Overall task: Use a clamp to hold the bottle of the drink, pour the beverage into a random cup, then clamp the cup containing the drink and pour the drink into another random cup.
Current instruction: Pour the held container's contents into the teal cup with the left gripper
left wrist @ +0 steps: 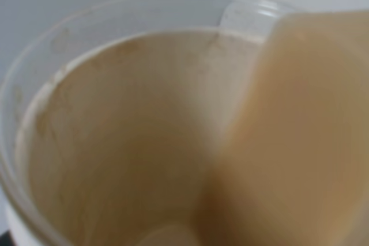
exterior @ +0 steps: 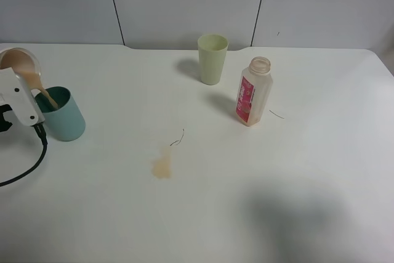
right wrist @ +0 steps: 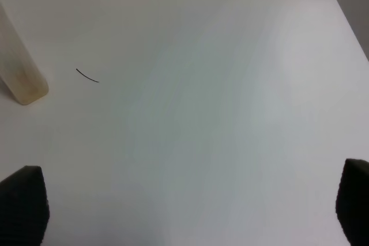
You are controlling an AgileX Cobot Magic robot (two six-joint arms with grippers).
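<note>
exterior high view, nearest first: a tan spill stains the white table left of centre, with a thin dark strand just beyond it. further back on the left, the left gripper clamps a clear cup tipped on its side, and a tan stream runs from its rim into the teal cup just right of it; a black cable trails toward the near left edge. the left wrist view is filled by that clear cup, its inside coated with drink. right of centre stands the open bottle, nearly empty; its red-pink label is too small to read, and another strand lies just right of it. a pale green cup stands farthest back. the right gripper hangs over bare table, its fingers wide apart, holding nothing.
</note>
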